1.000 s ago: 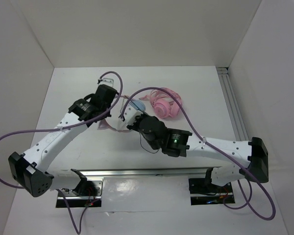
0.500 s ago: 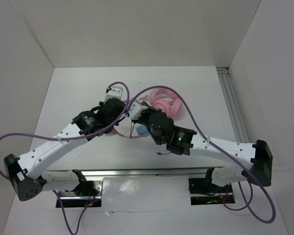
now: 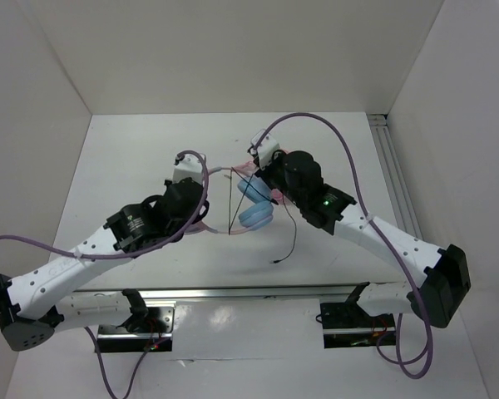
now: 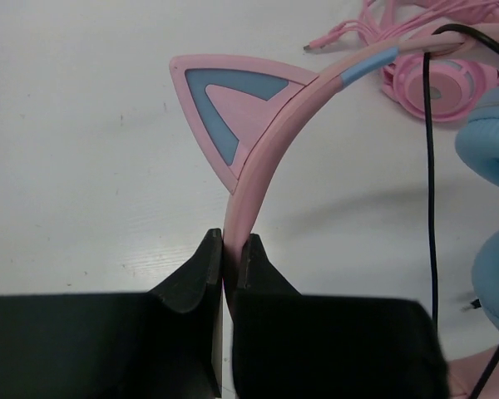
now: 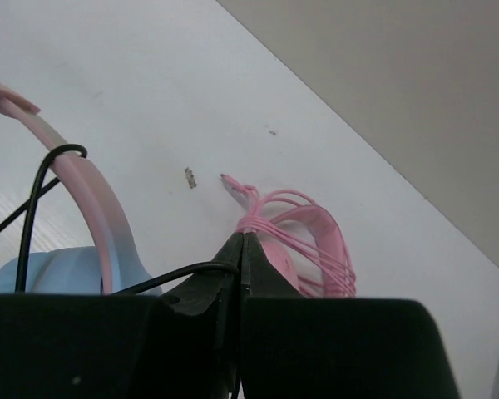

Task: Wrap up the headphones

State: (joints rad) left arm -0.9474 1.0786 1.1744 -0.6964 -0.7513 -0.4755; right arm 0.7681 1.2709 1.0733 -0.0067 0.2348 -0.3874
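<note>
1. Nearest us, low in the top view, the plug (image 3: 277, 262) lies loose on the table (image 3: 125, 158). A slack length of black cable (image 3: 289, 233) climbs from it toward the right arm.
2. Just beyond, at the centre of that frame, are the headphones (image 3: 256, 214), with their two light blue ear cups (image 3: 251, 189) stacked between the arms. The shadow in the left wrist view suggests the band is held up off the table.
3. The left gripper (image 4: 230, 249) is pinched tight on the thin pink headband (image 4: 270, 158), just below the cat ear (image 4: 224, 108). There is no gap between its fingers other than the band itself.
4. The right gripper (image 5: 242, 249) has its fingers pressed together with the black cable nipped between them, at the upper centre of the top view.
5. As we judge it, the wrapping has barely begun. One strand is hooked over the headband, visible at the left of the right wrist view, and it runs straight across the band's span. The long tail and the plug have not been wound at all, so most of the turns are left, and so is tucking in the end.
6. Farthest off, touching or just behind the right gripper, lie the all-pink headphones (image 5: 303, 241) with their own bundled pink cord (image 5: 316, 249). We think they are the main obstacle, because a wide sweep with the cable could snag that bundle or drag it along.
</note>
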